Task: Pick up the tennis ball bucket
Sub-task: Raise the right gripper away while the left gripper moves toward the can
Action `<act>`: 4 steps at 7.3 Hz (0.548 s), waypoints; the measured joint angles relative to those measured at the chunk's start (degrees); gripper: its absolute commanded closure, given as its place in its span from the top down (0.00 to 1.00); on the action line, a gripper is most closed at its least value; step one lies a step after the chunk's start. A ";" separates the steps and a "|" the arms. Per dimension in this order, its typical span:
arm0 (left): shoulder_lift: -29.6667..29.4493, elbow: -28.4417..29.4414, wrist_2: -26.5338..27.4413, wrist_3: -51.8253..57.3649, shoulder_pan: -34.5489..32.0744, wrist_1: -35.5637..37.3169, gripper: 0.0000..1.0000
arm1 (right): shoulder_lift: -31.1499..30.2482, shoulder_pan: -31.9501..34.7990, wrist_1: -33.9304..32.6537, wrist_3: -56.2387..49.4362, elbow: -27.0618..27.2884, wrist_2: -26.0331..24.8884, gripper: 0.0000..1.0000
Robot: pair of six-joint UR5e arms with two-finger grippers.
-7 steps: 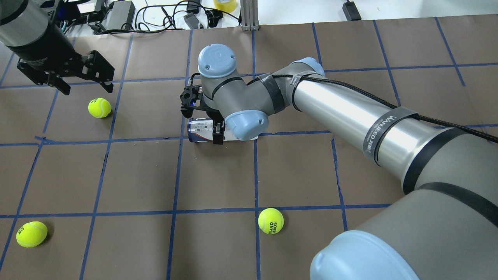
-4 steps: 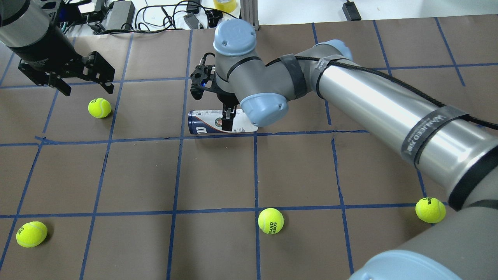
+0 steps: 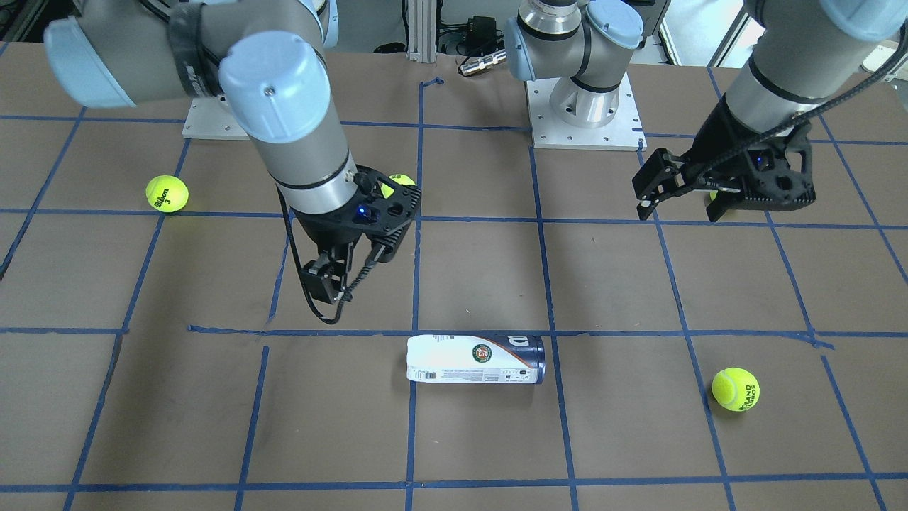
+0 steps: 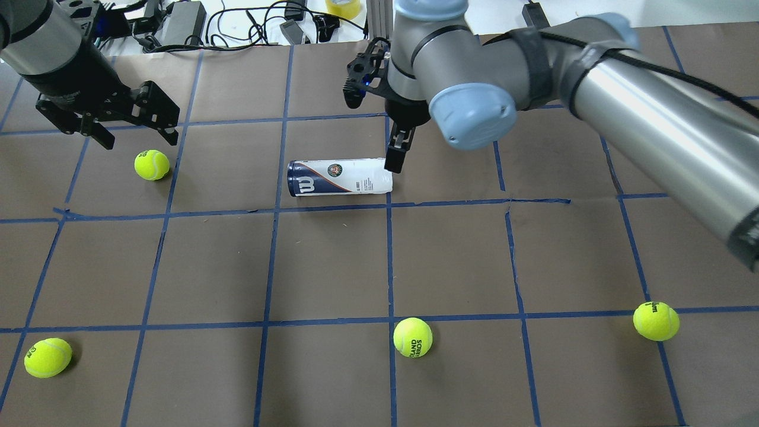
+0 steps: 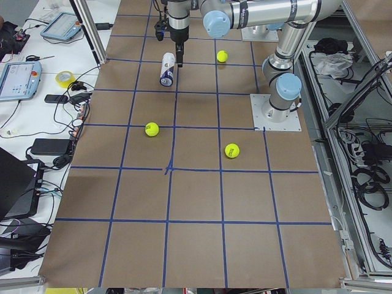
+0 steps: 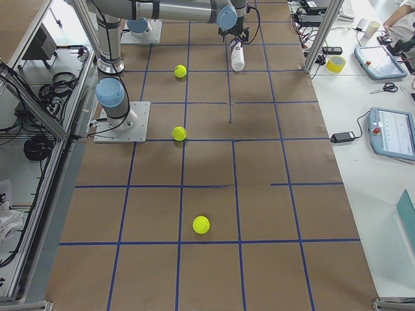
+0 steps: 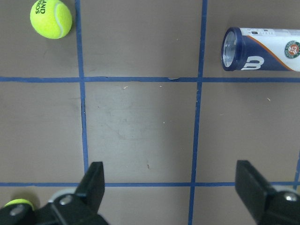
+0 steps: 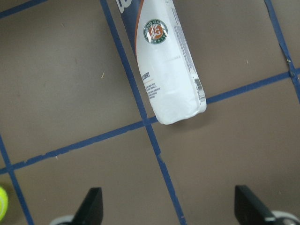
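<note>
The tennis ball bucket (image 4: 339, 177) lies on its side on the brown table, its navy rim to the left in the overhead view. It also shows in the front view (image 3: 475, 359). My right gripper (image 3: 351, 268) is open and empty. It hangs above the table, apart from the bucket's white end. In the right wrist view the bucket (image 8: 164, 61) lies ahead of the spread fingers (image 8: 90, 206). My left gripper (image 4: 136, 135) is open and empty, well to the left of the bucket, which shows at the top right of the left wrist view (image 7: 262, 55).
Several tennis balls lie on the table: one (image 4: 152, 164) just below my left gripper, one (image 4: 48, 357) at the near left, one (image 4: 413, 337) at the near middle, one (image 4: 656, 321) at the near right. Cables and boxes (image 4: 184, 21) line the far edge.
My right gripper was down around the bucket. It has risen and moved right and back, off the bucket, which now lies free, slightly further back and turned.
</note>
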 measured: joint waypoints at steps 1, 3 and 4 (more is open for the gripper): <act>-1.21 -2.39 -5.66 -0.05 0.01 3.74 1.00 | -3.01 -3.45 3.04 2.46 0.06 -0.16 1.00; -5.22 -6.80 -13.89 -0.15 0.02 13.89 1.00 | -7.21 -7.94 7.46 7.54 0.07 -0.85 1.00; -7.89 -7.27 -16.82 -0.30 0.05 18.65 1.00 | -8.80 -8.71 8.33 13.44 -0.01 -1.90 1.00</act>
